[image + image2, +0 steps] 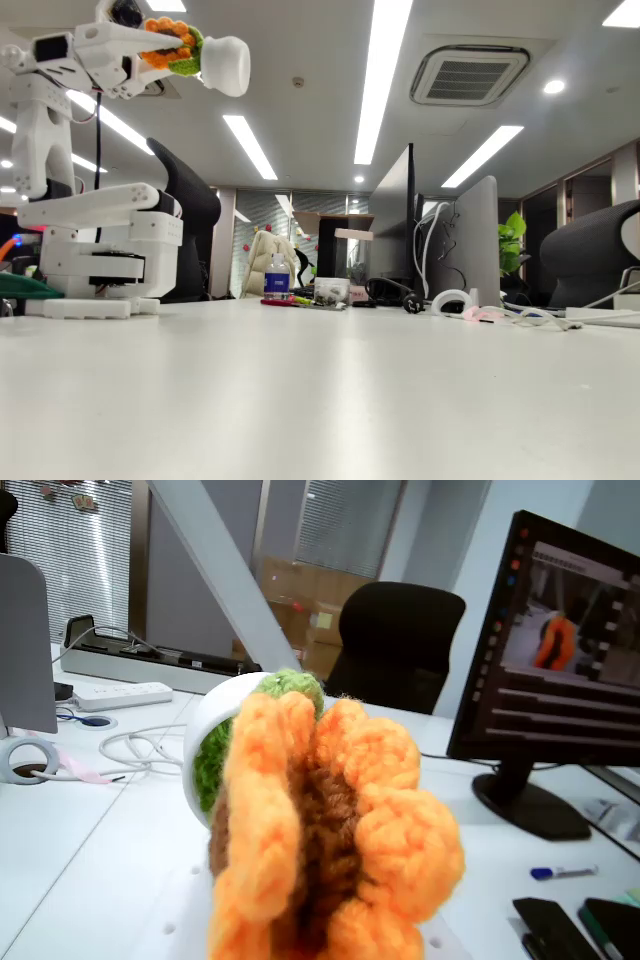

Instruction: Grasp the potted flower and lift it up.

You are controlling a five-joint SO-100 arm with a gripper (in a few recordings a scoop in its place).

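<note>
The small crocheted sunflower in its smooth rounded white pot (205, 58) is held high above the glossy white table (330, 400), clamped at the flower end between the fingers of the white plastic gripper (150, 55) in the fixed view. The flower lies on its side: its long axis runs roughly level, with the pot pointing right in that view and the petals tucked into the closed jaws. In the wrist view the fuzzy orange yarn petals (330, 830) bulge in lumpy lobes around a dark brown knitted centre, green yarn leaves sit behind them, and the pot's rim curves beyond, facing away from the camera.
</note>
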